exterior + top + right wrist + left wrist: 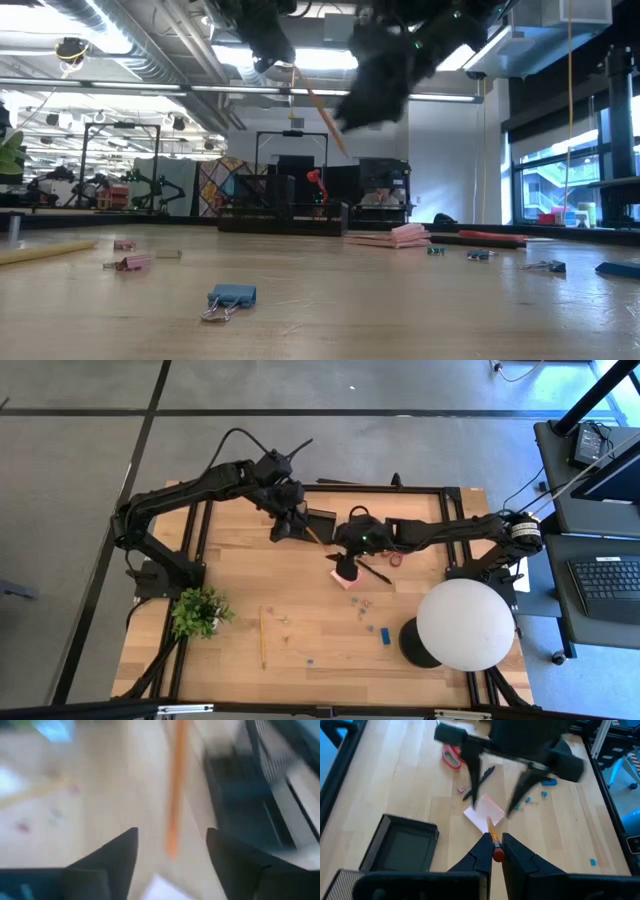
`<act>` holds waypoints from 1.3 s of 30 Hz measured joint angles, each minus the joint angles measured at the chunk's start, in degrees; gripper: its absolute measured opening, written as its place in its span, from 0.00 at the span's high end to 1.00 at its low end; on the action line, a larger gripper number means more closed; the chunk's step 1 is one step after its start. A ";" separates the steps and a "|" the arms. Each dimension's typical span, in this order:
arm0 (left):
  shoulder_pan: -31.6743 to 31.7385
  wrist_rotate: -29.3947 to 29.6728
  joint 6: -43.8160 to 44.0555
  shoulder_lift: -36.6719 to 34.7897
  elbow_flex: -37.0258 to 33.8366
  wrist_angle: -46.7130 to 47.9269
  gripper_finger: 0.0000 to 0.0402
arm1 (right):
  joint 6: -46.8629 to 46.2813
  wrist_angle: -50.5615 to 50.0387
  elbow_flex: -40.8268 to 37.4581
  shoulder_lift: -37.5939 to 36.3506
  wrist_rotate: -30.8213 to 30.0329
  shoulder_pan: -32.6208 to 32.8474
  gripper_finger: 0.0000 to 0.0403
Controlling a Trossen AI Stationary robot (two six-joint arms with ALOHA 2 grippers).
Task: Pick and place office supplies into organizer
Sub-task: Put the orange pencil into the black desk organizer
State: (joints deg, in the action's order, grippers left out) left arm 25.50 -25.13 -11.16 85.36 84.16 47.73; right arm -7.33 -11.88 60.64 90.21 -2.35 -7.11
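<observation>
Left wrist view has the left end effector (493, 851) pinching an orange-brown wooden pencil (491, 831) above the wooden surface (420, 785), black desk organizer (402, 846) at lower left. Right end effector (497, 802) hangs spread nearby, holding nothing. Next step looks like tipping the pencil into the organizer.

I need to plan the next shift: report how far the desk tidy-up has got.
Done: nothing visibly stored; the black desk organizer's tray looks empty. In hand: the left claw is shut on the orange-brown pencil above the table; the right claw stands open beside it. Left: pink sticky-note pad, red-handled scissors, black pen, yellow pencil, scattered binder clips.
</observation>
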 joint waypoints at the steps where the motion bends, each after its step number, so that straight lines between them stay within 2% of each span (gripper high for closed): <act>1: 0.18 0.00 -0.04 0.00 0.00 0.18 0.95 | -0.16 -2.55 0.00 0.00 -0.69 -0.39 0.37; 6: 2.07 1.39 -0.09 0.00 0.00 0.15 0.95 | -0.23 -12.98 0.00 0.00 -0.98 -2.14 0.30; 10: 4.84 10.23 -0.15 0.00 0.00 0.49 0.95 | -0.81 -16.31 0.00 0.00 -0.96 -3.03 0.30; 14: 7.71 14.13 -0.98 0.00 0.00 1.28 0.95 | -2.74 -15.83 0.00 0.00 -0.87 -3.30 0.30; 18: 10.70 13.76 -0.72 -0.16 0.00 2.44 0.95 | -2.91 -15.61 0.00 0.00 -0.76 -3.24 0.30; 26: 16.22 7.12 0.06 -4.28 -0.04 2.84 0.95 | -2.84 -15.27 0.00 0.00 -0.79 -3.29 0.30; 32: 18.87 8.06 0.28 -6.55 -0.04 7.03 0.95 | -2.40 -14.22 0.00 0.00 -0.80 -3.29 0.30; 39: 19.71 10.97 1.01 -5.03 -0.04 7.03 0.95 | -1.17 -11.85 0.00 0.00 -0.80 -3.29 0.30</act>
State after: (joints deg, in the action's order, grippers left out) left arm 45.21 -14.15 -10.15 80.33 84.12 54.76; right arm -8.50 -23.73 60.64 90.22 -3.15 -10.39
